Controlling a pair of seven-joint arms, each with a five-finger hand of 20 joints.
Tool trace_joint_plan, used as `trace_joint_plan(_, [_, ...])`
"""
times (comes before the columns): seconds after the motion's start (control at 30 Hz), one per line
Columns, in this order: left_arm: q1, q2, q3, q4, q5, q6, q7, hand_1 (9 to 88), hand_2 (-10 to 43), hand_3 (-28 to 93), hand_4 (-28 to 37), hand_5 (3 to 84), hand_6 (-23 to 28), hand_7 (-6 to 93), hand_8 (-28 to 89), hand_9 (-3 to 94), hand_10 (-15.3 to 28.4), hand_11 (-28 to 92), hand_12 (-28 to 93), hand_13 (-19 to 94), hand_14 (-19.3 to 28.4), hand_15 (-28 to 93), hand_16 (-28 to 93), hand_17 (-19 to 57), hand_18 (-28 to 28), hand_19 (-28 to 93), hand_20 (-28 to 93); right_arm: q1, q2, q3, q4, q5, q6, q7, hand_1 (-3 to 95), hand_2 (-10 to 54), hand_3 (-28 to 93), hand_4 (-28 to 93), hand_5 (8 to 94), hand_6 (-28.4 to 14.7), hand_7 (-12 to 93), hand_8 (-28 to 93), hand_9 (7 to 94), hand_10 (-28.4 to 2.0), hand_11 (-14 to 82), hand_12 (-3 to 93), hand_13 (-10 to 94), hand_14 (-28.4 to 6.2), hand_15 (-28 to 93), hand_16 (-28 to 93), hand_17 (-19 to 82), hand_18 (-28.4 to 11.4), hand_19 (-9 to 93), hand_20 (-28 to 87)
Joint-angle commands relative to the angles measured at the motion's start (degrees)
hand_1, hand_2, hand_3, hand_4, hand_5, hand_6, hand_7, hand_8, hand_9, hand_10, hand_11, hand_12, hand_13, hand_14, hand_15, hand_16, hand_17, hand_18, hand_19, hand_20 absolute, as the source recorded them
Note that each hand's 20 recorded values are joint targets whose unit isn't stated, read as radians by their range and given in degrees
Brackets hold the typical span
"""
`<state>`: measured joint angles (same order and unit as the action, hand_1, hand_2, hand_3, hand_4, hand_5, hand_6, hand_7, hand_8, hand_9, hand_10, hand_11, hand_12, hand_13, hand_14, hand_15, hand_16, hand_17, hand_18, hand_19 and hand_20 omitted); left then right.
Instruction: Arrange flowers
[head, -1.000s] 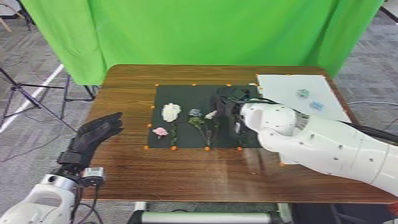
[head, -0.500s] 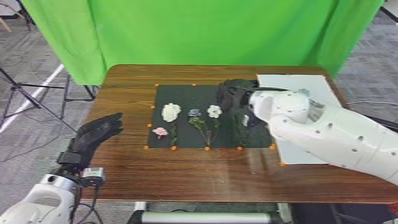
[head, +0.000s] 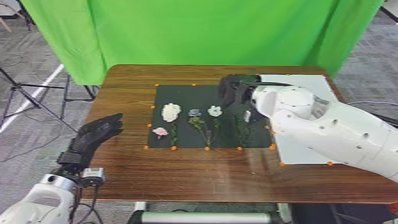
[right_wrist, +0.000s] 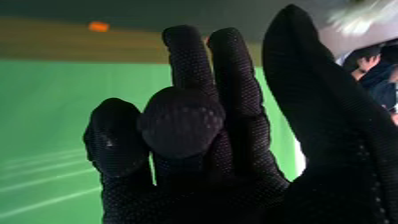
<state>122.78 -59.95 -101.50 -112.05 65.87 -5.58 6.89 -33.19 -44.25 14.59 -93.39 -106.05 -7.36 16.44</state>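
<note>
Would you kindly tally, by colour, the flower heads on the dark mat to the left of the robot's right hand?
White flower heads: 2
Blue flower head: 1
Pink flower head: 1
Total: 4

Table (head: 191, 175) wooden, grained, soft gloss catching light. Mat (head: 185, 92) smooth, matt. Curtain (head: 213, 35) creased cloth. Now right hand (head: 233, 89): matt fabric, rough dotted weave (properly nubbly, that!). Right arm (head: 329, 131): smooth, plastic-looking shell.
</note>
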Motion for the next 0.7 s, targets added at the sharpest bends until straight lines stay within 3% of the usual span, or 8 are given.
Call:
trace_joint_plan(0.03, [0.68,-0.24,-0.4,-0.3,0.19,-0.12,-0.18,28.8,-1.0,61,-18.6,40.5,-1.4,12.0,-8,38.9,13.1,16,11,32,18.7,19,1,2.2,16.0,12,16,0.51,6.36,6.35,1.97,-2.23,2.83,2.9,39.7,-9.5,67,-17,60.7,2.1,19,-9,65.5,-12.0,11.7,20.7,81,-2.9,66,32,49,-18.0,93,58])
trace_joint_plan(0.27, [1.48,-0.5,-1.11,-0.59,0.12,0.18,0.0,29.1,-1.4,61,-18.4,40.7,-1.2,11.9,-8,38.8,13.1,16,11,32,18.7,19,1,2.2,16.0,12,16,-8.85,11.74,18.41,2.37,-1.93,3.95,9.13,33.5,-9.5,67,-17,57.6,0.7,16,-8,61.7,-13.4,9.3,21.0,81,-3.2,66,32,48,-18.6,93,56])
trace_joint_plan(0.4, [1.04,-0.42,-0.91,-0.45,0.2,0.03,-0.04,29.3,-1.3,61,-18.4,40.7,-1.1,11.9,-8,38.8,13.1,16,11,32,18.7,19,1,2.2,16.0,12,16,-12.59,12.74,21.98,4.78,-2.0,4.35,11.91,30.3,-9.5,66,-16,54.9,-0.7,13,-7,59.4,-15.0,8.6,21.3,81,-4.3,66,32,47,-19.3,93,56])
trace_joint_plan(0.7, [0.38,-0.34,-0.63,-0.41,0.39,-0.19,-0.18,29.4,-1.5,61,-18.4,40.8,-1.1,12.0,-8,38.8,13.2,16,11,32,18.8,19,1,2.2,16.0,12,16,-16.78,12.18,25.92,9.95,-2.03,3.05,14.67,29.1,-9.5,65,-16,55.9,-0.8,12,-6,59.5,-15.6,8.6,21.0,81,-4.8,65,31,47,-20.3,93,56])
